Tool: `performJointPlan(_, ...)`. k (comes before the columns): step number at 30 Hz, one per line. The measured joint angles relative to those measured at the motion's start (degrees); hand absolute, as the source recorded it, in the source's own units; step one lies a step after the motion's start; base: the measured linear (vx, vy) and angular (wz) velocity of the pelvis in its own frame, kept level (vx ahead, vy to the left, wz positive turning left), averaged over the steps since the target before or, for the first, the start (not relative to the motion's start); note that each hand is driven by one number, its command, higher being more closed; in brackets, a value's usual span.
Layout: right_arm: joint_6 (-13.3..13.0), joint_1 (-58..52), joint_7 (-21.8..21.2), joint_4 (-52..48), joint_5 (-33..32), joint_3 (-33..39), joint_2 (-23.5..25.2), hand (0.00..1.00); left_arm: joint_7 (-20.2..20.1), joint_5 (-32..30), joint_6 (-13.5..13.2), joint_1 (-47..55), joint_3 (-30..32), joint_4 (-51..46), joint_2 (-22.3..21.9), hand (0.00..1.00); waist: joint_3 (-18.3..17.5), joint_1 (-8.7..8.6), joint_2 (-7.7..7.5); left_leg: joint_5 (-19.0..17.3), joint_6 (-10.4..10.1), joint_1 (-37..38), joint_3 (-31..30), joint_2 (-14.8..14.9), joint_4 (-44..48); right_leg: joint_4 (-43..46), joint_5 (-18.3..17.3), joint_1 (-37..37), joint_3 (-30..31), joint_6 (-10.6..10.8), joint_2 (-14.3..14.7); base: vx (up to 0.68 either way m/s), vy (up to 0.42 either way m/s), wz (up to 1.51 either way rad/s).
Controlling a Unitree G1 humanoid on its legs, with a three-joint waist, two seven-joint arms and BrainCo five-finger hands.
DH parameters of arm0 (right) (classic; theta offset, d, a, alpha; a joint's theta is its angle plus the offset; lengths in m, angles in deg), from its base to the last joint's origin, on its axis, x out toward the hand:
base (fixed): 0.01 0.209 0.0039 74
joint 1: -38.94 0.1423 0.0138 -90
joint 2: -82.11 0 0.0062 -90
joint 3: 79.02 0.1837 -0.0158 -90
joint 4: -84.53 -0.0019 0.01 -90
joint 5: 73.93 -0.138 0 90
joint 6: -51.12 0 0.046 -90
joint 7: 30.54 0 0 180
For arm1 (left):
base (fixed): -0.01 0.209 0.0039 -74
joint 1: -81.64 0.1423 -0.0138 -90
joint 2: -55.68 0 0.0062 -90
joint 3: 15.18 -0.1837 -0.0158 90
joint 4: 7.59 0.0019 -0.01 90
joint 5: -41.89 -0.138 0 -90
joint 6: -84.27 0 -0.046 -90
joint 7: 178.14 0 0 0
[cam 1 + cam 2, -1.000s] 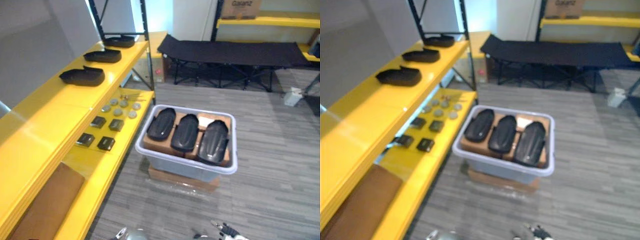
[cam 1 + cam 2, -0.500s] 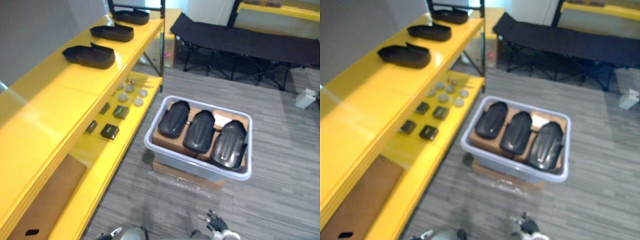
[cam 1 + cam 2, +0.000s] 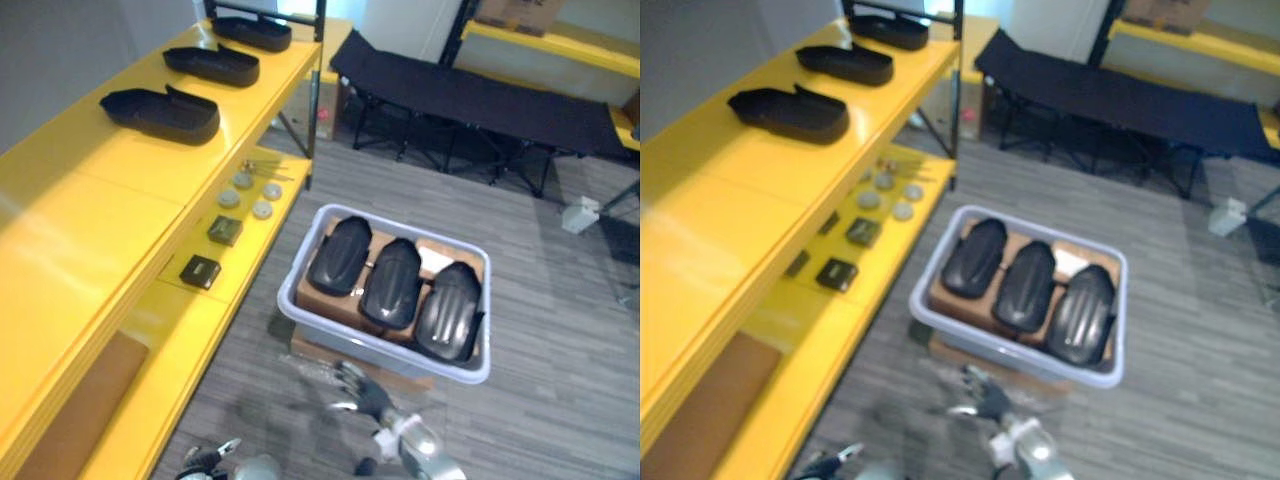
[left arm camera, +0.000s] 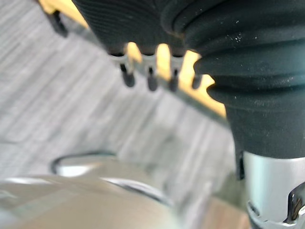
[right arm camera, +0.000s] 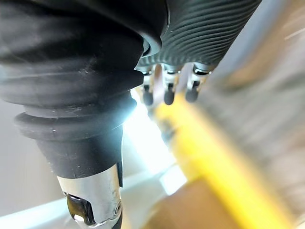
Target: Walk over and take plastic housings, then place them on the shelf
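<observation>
Six plastic housings are in the room. Three lie side by side in the grey bin (image 3: 312,322) on the floor: the left one (image 3: 340,256), the middle one (image 3: 392,283) and the right one (image 3: 448,311), each with a narrow gap to its neighbour. Three more already rest on the yellow upper shelf (image 3: 90,190): the near one (image 3: 160,113), the middle one (image 3: 212,65) and the far one (image 3: 251,32).

The right hand (image 3: 358,392) hangs low, just before the bin's near wall, its fingers spread and holding nothing. The left hand (image 3: 207,458) is down near the shelf, its fingers relaxed and also empty.

I see some risks. The hand is lower than the rim, so a straight reach may knock the wall and push the bin, which stands on a low cardboard box (image 3: 305,347) and may slide. The housings are close together, so lifting one may drag the next. Their shells look smooth and rounded, so a grasp with one hand may slip.

On the lower shelf (image 3: 180,320) I count four grey discs (image 3: 262,210) and two small dark blocks (image 3: 200,271); others may be hidden under the upper shelf.
</observation>
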Motion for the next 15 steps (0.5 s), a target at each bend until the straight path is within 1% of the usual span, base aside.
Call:
performJointPlan(1, 0.0, 0.3, 0.1, -0.9, -0.5, 0.0, 0.0, 0.00, 0.3, -0.1, -0.2, 0.3, 0.2, 0.1, -0.2, 0.00, -0.1, 0.04, 0.16, -0.6, -0.1, -0.1, -0.2, -0.1, -0.5, 0.0, -0.1, 0.1, 0.1, -0.1, 0.0, 0.13, -0.027, -0.41)
performJointPlan(2, 0.0, 1.7, 0.6, -4.9, -1.1, 0.9, -0.2, 0.00, 1.0, -0.1, -0.6, 0.7, -0.1, 0.1, 0.0, 0.00, -0.1, -0.02, 0.08, -2.2, -0.4, -0.9, -0.3, -0.6, -4.7, 0.1, 0.0, 0.2, 0.6, -0.1, -0.4, 0.13, -0.019, -0.19)
performJointPlan(3, 0.2, 3.5, 2.5, -8.8, -1.9, 2.0, -1.1, 0.00, 1.4, -0.5, -1.0, 0.8, -0.1, 0.1, 0.0, 0.00, 0.0, -0.04, -0.15, -1.8, -1.1, -0.7, -0.3, -1.2, -10.7, 0.1, 0.1, 0.1, 0.9, 0.1, -1.0, 0.16, -0.013, -0.18)
performJointPlan(4, 0.3, 4.3, 3.7, -10.9, -2.0, 3.5, -1.6, 0.00, 1.6, -0.6, -1.3, 0.8, -0.2, 0.1, 0.0, 0.00, -0.1, -0.28, -0.12, -0.7, -1.8, -0.6, -0.2, -1.3, -14.6, 0.2, 0.1, 0.1, 0.9, 0.2, -1.1, 0.15, 0.029, -0.09)
performJointPlan(5, 0.3, 5.4, 6.0, -14.0, -3.0, 6.8, -3.0, 0.00, 1.6, -0.8, -1.7, 1.3, -0.6, 0.0, -0.2, 0.00, -0.4, -0.61, 0.44, 3.9, -2.4, -0.4, -0.2, -1.5, -21.4, 0.2, 0.1, 0.2, 0.8, 0.5, -0.8, 0.19, 0.130, 0.04)
performJointPlan(6, 0.5, 6.3, 9.5, -15.6, -3.1, 11.1, -3.9, 0.00, 1.6, -2.7, -1.7, 1.0, -0.6, 0.0, 0.2, 0.00, -0.4, -0.65, -0.20, 3.6, -3.3, 1.4, -0.3, -2.4, -24.4, 0.2, -0.1, 0.5, 0.8, 1.4, -1.5, 0.17, 0.125, 0.13)
performJointPlan(7, 0.6, 6.7, 11.4, -16.3, -3.2, 13.0, -4.0, 0.00, 1.5, -3.1, -1.8, 0.8, -0.6, -0.1, 0.4, 0.00, -0.3, -0.67, -1.08, 4.0, -3.3, 2.1, -0.3, -3.3, -26.0, 0.3, -0.1, 0.5, 0.7, 1.6, -2.2, 0.16, 0.167, 0.17)
performJointPlan(8, 0.6, 7.0, 15.1, -17.6, -3.2, 16.5, -4.2, 0.00, 1.5, -4.4, -1.9, 0.7, -0.7, -0.3, 1.3, 0.00, -0.3, -0.95, -2.71, 4.9, -2.9, 3.0, -0.2, -4.7, -28.2, 0.7, 0.0, 0.3, 0.5, 1.8, -3.4, 0.07, 0.106, 0.19)
performJointPlan(9, 0.6, 6.9, 17.1, -18.5, -3.3, 18.1, -4.4, 0.00, 1.5, -4.6, -2.0, 0.7, -0.6, -0.3, 1.6, 0.00, -0.3, -1.11, -3.02, 5.1, -2.7, 3.4, -0.3, -5.3, -28.8, 0.8, 0.2, 0.5, 0.4, 2.1, -3.9, 0.14, 0.192, 0.19)
performJointPlan(11, 0.6, 5.1, 24.3, -23.5, -3.4, 23.6, -4.7, 0.00, 1.5, -4.6, -2.0, 0.9, -0.7, -0.8, 1.7, 0.00, -0.5, -1.79, -3.45, 5.4, -2.2, 4.7, -0.3, -7.0, -30.6, 1.5, 0.7, 1.0, 0.2, 2.8, -5.4, 0.13, 0.155, 0.17)
performJointPlan(12, 0.6, 4.3, 26.0, -24.8, -3.4, 25.1, -4.7, 0.00, 1.4, -4.6, -2.0, 0.9, -0.7, -1.4, 1.7, 0.00, -0.5, -1.85, -3.39, 5.6, -1.8, 5.1, -0.3, -7.4, -31.2, 1.6, 0.8, 1.1, 0.1, 3.0, -5.8, 0.09, 0.115, 0.15)
performJointPlan(13, 0.6, 2.4, 28.2, -26.8, -3.4, 28.3, -4.7, 0.00, 1.4, -4.6, -2.1, 0.9, -0.7, -2.7, 1.7, 0.00, -0.4, -1.97, -3.18, 5.9, -1.5, 5.5, -0.4, -7.9, -32.2, 1.8, 1.2, 1.1, -0.2, 3.6, -6.1, 0.07, 0.074, 0.13)
performJointPlan(14, 0.6, 0.4, 32.0, -27.5, -3.4, 31.5, -4.5, 0.00, 1.2, -4.5, -2.2, 1.0, -0.7, -3.9, 1.7, 0.00, -0.4, -1.98, -3.15, 6.0, -1.3, 5.6, -0.4, -8.2, -32.9, 1.8, 1.3, 0.9, -0.4, 3.8, -6.3, 0.08, 0.076, 0.11)
performJointPlan(15, 0.7, -0.5, 33.5, -27.5, -3.5, 33.3, -4.3, 0.00, 1.2, -4.6, -2.2, 1.1, -0.7, -4.5, 1.8, 0.00, -0.4, -2.00, -3.14, 6.1, -1.3, 5.5, -0.4, -8.2, -33.2, 1.8, 1.4, 0.7, -0.4, 3.9, -6.3, 0.04, 0.019, 0.02)
